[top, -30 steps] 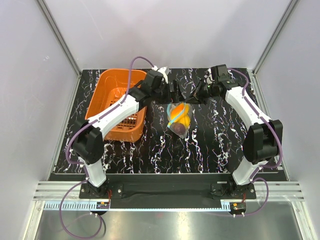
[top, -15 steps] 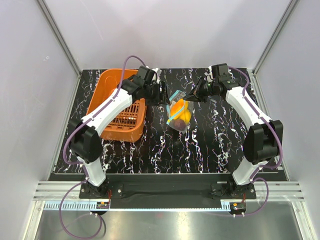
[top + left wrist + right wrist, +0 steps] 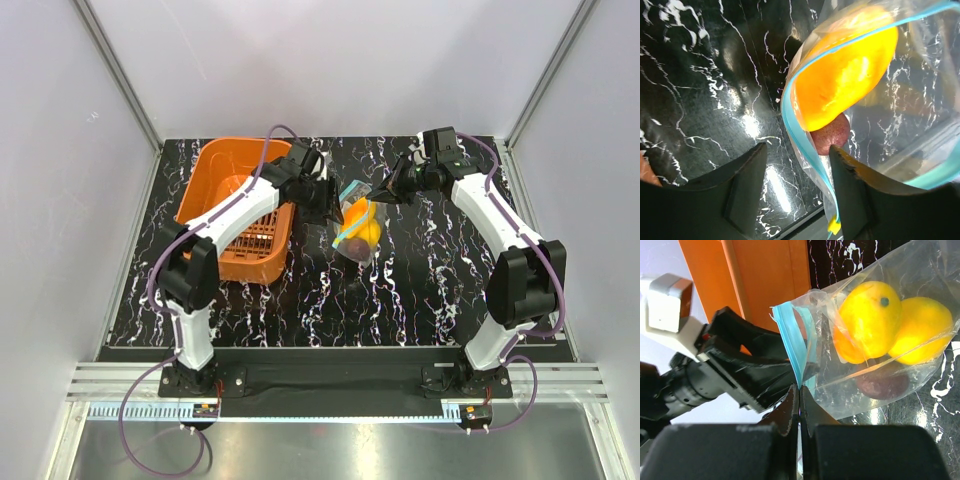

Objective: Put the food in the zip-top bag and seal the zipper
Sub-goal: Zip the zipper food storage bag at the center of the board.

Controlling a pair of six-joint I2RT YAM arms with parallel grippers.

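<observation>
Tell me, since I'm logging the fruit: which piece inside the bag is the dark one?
The reddish-purple piece in the zip-top bag, tucked against the two yellow-orange pieces; it alone is dark.

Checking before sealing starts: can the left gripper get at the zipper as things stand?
Probably yes. The left gripper is open, with the zipper running between its fingers and nothing across it. The right gripper pinches the same strip on the zip-top bag, holding it.

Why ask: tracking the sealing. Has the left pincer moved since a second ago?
Yes. The left pincer has shifted leftward, closer to the orange basket.
</observation>
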